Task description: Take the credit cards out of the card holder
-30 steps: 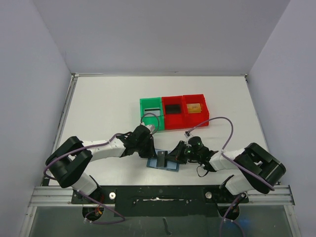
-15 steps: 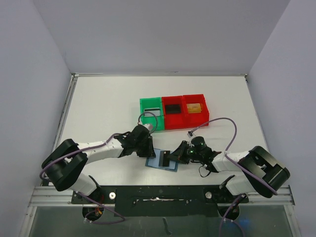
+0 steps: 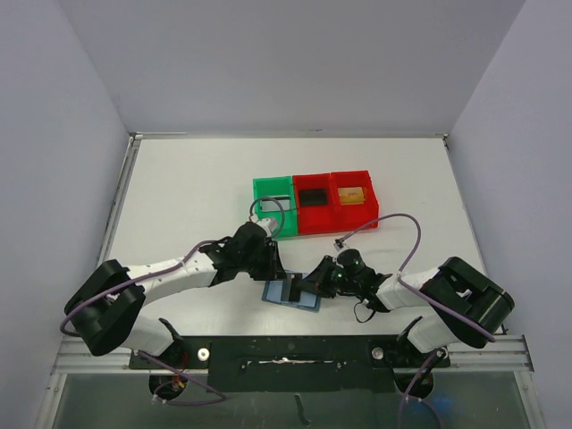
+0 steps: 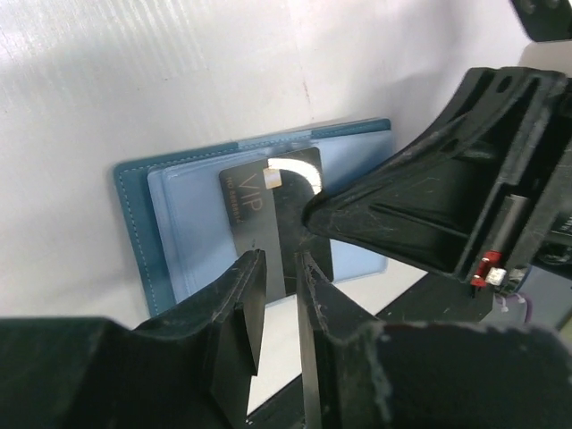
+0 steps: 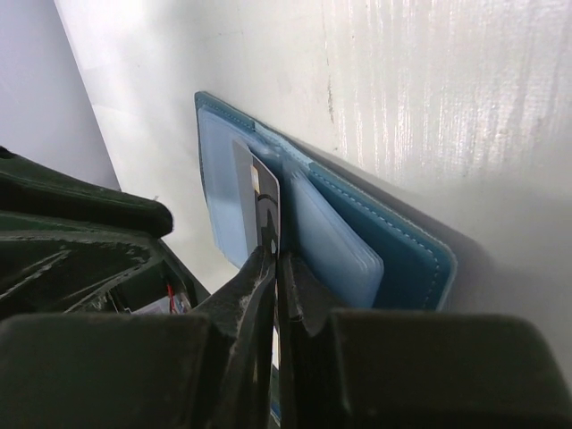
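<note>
Bright, even light; glare on card (image 4: 268, 210); wrist-cam foregrnd blurry.

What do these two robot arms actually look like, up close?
Both the left arm and right arm have white tube-like links joined by bulky black joints. A thin purple cable loops along each. The left gripper and right gripper are matte black, with two tapering fingers; the right one carries a small red tab.

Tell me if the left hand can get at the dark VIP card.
Probably yes: the left hand, part open, hovers just above the VIP card, though the right hand pinches it.
</note>
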Available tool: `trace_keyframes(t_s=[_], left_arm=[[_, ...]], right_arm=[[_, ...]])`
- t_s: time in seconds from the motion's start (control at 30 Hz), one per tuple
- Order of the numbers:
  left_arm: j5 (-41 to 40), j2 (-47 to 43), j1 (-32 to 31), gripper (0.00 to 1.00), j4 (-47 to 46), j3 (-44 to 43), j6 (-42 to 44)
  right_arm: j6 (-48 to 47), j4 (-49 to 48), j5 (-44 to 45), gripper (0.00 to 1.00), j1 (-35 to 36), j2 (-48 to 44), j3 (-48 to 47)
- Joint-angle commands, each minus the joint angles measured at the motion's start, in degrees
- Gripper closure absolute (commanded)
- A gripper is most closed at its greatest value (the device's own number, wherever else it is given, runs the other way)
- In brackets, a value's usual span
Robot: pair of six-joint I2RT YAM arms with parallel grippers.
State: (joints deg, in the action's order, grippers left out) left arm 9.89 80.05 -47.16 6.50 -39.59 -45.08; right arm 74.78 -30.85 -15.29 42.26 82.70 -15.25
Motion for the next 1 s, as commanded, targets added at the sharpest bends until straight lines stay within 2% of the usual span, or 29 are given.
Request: trace_keyframes(t_s=[0.0,0.2,0.33,0.47,0.7,0.77,0.83,0.9,0.97], left_arm=[[1.19,3.22,-0.04,0.84,-0.98,-0.84,0.44],[1.18,5.36,0.0,0.95,-0.72,-0.53,1.4],[-0.52,6.33,0.01,0.98,1.87,-0.71,2.02],[-0.75,6.94,0.0,1.0,2.42,-0.18,2.18],[-1.03,7.57,-0.04,1.0,2.81,0.04,2.22],[-1.18,7.58,-0.04,1.0,2.88,0.07,2.22],[-1.27,7.58,-0.04,1.0,2.9,0.13,2.15],[-1.47,7.49,-0.04,1.0,2.98,0.13,2.06],[-1.59,7.39,-0.04,1.0,3.0,0.21,1.99]], right_arm=[[0.68,1.14,4.24,0.98,0.54,0.58,-1.0],[1.02,-0.17,3.29,0.94,0.54,0.14,-0.33],[0.9,-1.05,1.95,0.87,0.56,0.23,-0.48],[1.07,-2.06,1.72,0.79,0.54,0.35,-0.32],[1.57,-7.41,-0.36,0.77,0.56,3.84,-0.72],[1.96,-9.85,-1.22,0.79,0.68,4.92,-0.39],[2.44,-11.63,-1.11,0.86,0.8,5.15,0.31],[2.52,-11.22,-0.26,0.97,0.6,3.69,1.36],[2.0,-9.08,1.33,1.0,-0.13,1.34,2.66]])
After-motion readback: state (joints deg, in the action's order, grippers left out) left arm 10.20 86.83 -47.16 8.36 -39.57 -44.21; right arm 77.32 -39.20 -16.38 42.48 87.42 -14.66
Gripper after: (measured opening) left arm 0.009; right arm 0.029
